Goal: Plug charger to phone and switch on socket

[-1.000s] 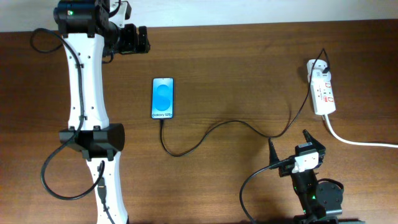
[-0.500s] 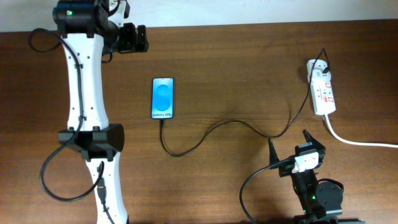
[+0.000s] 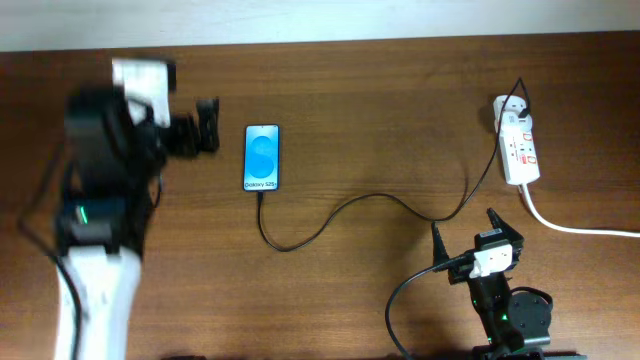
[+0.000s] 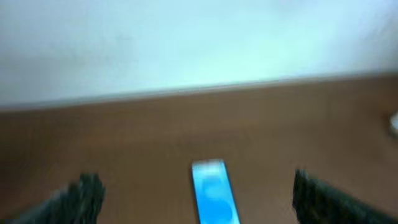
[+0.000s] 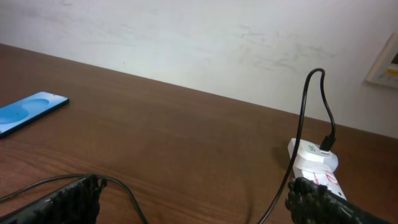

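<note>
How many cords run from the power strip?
2: the black charger cable plugged in at the far end of the power strip; the thick white cord leaves its near end.

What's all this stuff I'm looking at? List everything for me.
table: one, dark brown wood, under everything
wall: one, whitish, behind the table's far edge
phone: one, black frame, lit blue screen, left of centre
charger cable: one, thin black, winding from the phone's lower edge to the power strip
power strip: one, white with red marks, far right
white cord: one, thick, from the power strip off the right edge
left arm: one, white and black, blurred, left side
right arm: one, black, bottom right
left claw: one, black, open, beside the phone
right claw: one, black, open, near the charger cable
</note>
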### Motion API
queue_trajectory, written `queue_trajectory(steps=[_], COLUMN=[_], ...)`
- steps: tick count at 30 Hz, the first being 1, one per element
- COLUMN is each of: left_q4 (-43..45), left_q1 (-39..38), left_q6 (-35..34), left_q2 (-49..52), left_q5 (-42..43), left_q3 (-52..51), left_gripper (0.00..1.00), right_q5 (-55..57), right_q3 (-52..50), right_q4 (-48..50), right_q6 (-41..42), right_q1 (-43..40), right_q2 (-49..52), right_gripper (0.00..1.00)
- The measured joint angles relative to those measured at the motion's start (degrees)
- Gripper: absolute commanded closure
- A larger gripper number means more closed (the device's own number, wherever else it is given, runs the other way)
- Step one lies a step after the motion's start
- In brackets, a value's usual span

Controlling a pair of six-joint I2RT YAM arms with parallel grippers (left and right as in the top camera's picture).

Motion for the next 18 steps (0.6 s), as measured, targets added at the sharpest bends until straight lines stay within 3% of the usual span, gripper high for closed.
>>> queue_trajectory(steps=[4, 7, 18], left_q4=[21.55, 30.25, 34.32], left_q1=[-0.13, -2.60, -4.20], left_q6=[1.16, 4.61, 10.84], left_q2=[-20.76, -32.89, -56.37], left_q5=[-3.21, -6.40, -11.72], left_q3=[-27.89, -44.85, -66.34], left_gripper=[0.01, 0.01, 0.01], right_q5=[0.00, 0.00, 0.00], right_q3=[-0.02, -0.02, -0.02], right_q4=[-0.02, -0.04, -0.04], right_q6=[0.02, 0.02, 0.00], right_q1=[0.00, 0.00, 0.00], right_q2=[-0.04, -0.04, 0.00], right_gripper=[0.02, 0.02, 0.02])
